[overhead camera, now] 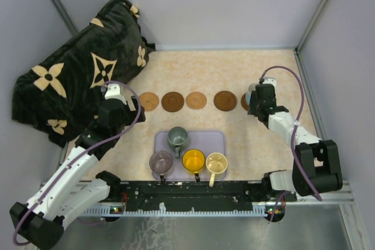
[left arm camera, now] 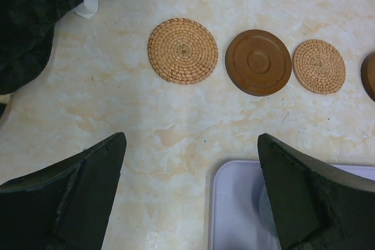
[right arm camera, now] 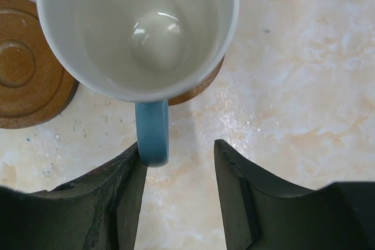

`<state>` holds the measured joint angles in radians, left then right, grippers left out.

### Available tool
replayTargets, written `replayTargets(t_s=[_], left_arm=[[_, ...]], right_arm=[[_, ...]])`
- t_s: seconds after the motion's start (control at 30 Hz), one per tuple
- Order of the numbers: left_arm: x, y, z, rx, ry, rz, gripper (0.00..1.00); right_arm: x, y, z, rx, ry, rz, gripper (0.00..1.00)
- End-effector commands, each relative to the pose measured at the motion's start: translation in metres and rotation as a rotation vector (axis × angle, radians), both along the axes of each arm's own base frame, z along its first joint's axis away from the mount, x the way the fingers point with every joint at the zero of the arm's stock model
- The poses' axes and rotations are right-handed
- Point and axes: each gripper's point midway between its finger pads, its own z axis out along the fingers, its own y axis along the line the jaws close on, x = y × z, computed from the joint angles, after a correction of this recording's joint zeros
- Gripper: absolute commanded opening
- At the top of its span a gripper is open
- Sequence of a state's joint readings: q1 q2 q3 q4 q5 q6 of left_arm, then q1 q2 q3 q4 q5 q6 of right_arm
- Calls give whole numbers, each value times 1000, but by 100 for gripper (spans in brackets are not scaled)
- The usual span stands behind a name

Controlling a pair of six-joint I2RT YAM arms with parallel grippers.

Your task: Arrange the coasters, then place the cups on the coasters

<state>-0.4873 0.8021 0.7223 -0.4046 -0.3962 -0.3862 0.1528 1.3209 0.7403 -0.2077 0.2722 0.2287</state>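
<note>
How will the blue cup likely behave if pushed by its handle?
The cup looks glazed and rigid: probably slippery to grip and breakable. A push on its handle would likely spin it rather than slide it. Standing on a coaster, it might tip at the coaster's edge.

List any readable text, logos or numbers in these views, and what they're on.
No readable text in any view.
Blanket: cream flower and diamond motifs only, no letters.
Mugs, coasters, tray: unmarked.
Base rail: any marking too small to read.
</note>
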Motion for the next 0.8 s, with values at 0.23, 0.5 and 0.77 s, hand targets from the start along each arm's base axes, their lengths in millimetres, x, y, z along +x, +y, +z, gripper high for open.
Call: replayTargets(t_s=[0.23, 0.5, 0.77], left_arm=[[-1, 0, 1, -13, -11, 2, 99], [-1, 0, 0, -16, -9, 2, 99], [-1, -1, 1, -20, -11, -2, 99]], right_arm=[[3, -10, 21, -11, -81, -52, 48], [2, -8, 22, 1, -81, -44, 48], [-10, 6, 33, 86, -97, -16, 48]])
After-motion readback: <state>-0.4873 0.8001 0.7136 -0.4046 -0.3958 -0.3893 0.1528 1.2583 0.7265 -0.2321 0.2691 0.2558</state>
